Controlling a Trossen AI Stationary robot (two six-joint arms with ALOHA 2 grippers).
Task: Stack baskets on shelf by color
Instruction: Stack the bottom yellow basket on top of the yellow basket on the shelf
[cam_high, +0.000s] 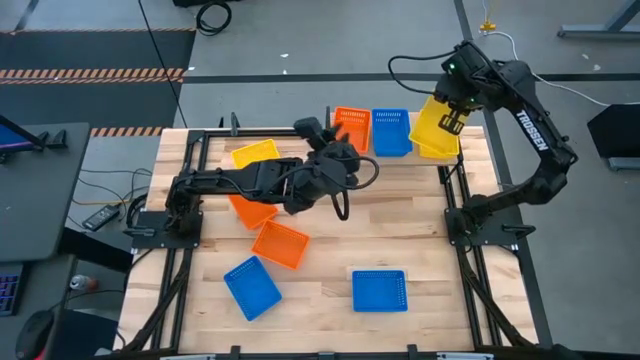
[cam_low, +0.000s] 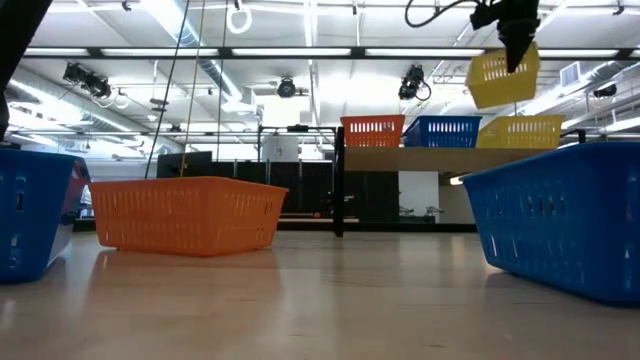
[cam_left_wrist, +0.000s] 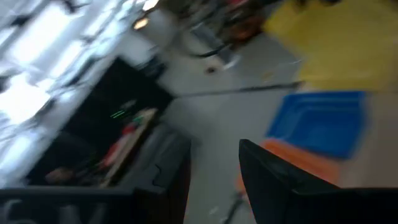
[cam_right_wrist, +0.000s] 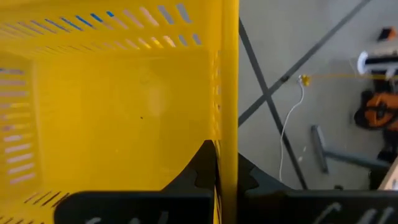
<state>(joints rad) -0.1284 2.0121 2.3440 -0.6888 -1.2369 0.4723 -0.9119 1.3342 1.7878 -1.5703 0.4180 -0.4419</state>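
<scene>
The shelf (cam_low: 450, 158) stands at the table's far side and carries an orange basket (cam_low: 372, 130), a blue basket (cam_low: 442, 130) and a yellow basket (cam_low: 520, 131), side by side on their bottoms. My right gripper (cam_high: 452, 122) is shut on a second yellow basket (cam_low: 500, 78), above the shelved yellow one. My left gripper (cam_high: 318, 130) is at mid-table, close to the near side of the shelf's orange basket (cam_high: 350, 128). A yellow basket (cam_high: 255, 153), two orange baskets (cam_high: 280, 243) and two blue baskets (cam_high: 380, 290) lie on the tabletop. My right gripper holds the yellow basket by one side wall at its rim (cam_right_wrist: 227, 124), one finger inside (cam_right_wrist: 202, 163) and one outside (cam_right_wrist: 250, 174). The fingers come from above, pointing down. The basket hangs tilted below them, clear of the yellow basket on the shelf.
An orange basket (cam_high: 250, 210) lies partly under my left arm. A blue basket (cam_high: 252, 287) lies near the table's front left. Black frame rails (cam_high: 455, 200) run along the table's sides. The right arm's base (cam_high: 480, 225) stands at the right edge.
</scene>
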